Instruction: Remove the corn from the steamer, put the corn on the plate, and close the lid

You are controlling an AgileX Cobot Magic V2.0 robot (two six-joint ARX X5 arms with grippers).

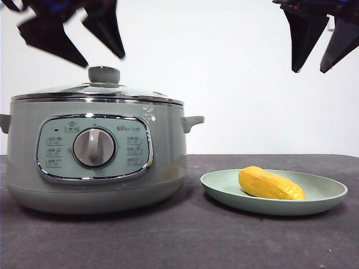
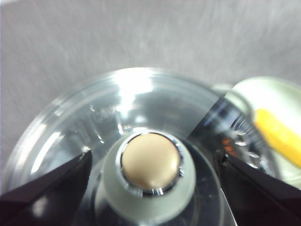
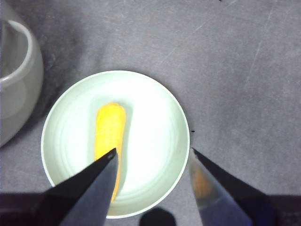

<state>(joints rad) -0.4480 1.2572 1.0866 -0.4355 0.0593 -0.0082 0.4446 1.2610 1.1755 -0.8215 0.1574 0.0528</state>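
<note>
Hovering just above the lid (image 1: 96, 91), left gripper (image 1: 78, 47) has its jaws spread wide either side of the knob (image 2: 150, 162), holding nothing. Lid sits shut on the steamer (image 1: 95, 154). Right gripper (image 1: 317, 53), jaws apart & empty, hangs well above the plate (image 3: 160, 117) beside the steamer; corn (image 1: 271, 184) lies on it.

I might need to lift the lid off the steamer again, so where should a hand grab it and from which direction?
Probably the round knob at the centre of the lid, coming straight down from above. It stands upright and proud of the smooth glass dome, whose chrome rim sits flush on the steamer. The left hand hangs open right over it.
</note>
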